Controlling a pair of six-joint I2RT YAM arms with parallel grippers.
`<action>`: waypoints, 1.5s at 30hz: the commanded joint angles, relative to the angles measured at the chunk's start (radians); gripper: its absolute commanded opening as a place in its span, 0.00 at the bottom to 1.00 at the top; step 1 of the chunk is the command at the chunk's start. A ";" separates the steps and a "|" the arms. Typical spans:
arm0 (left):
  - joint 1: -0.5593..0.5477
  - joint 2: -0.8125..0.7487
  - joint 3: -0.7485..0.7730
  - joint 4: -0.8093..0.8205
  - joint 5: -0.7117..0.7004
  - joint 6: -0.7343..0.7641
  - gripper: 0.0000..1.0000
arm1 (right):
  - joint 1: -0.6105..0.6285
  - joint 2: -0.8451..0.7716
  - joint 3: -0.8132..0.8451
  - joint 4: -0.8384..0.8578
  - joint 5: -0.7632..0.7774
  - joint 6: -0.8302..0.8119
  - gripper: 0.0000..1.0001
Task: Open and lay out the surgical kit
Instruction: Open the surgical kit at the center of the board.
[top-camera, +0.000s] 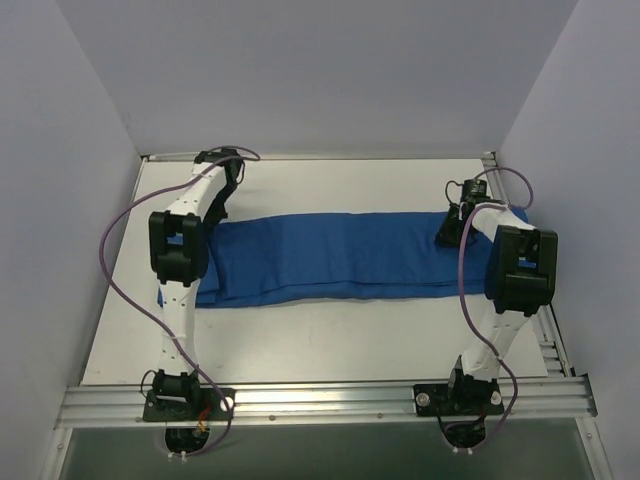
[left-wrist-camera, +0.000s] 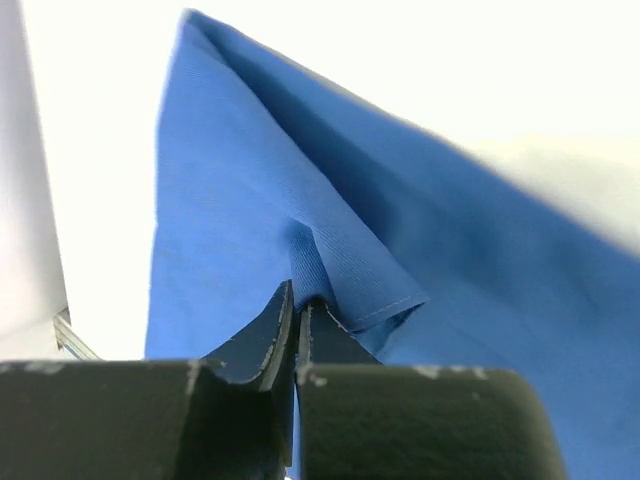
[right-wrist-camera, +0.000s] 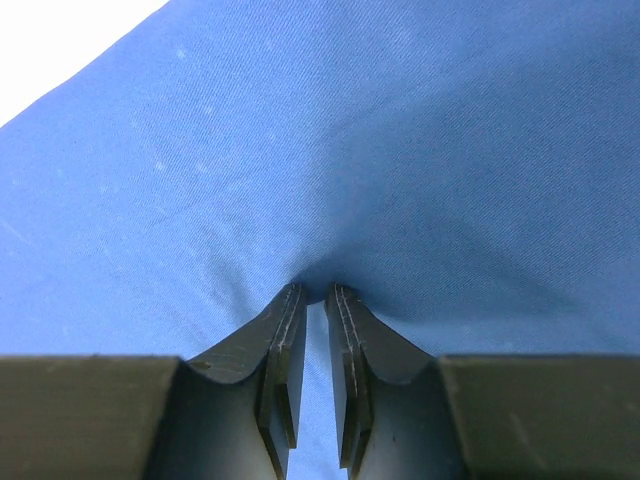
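So we've got the blue cloth wrap (top-camera: 330, 255) stretched long across the bench (top-camera: 330, 340), our left pincer (left-wrist-camera: 297, 308) and right pincer (right-wrist-camera: 316, 295) each clamped on a pinch of it.

I have my left arm (top-camera: 185, 250) and right arm (top-camera: 515, 270) stretched forward, elbows raised, the left gripper (left-wrist-camera: 297, 302) pinched tight on a fold of blue cloth (left-wrist-camera: 250, 200), the right gripper (right-wrist-camera: 315, 292) nipping it, jaws barely apart.
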 joint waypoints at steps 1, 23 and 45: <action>0.072 -0.016 0.104 -0.188 -0.173 -0.067 0.02 | 0.017 0.105 -0.032 -0.079 0.059 -0.004 0.17; 0.255 -0.292 0.089 -0.337 -0.221 -0.159 0.67 | 0.124 0.084 0.020 -0.061 -0.015 0.040 0.16; 0.112 0.057 -0.020 -0.107 0.161 -0.063 0.02 | -0.075 0.059 -0.080 -0.081 0.090 -0.014 0.14</action>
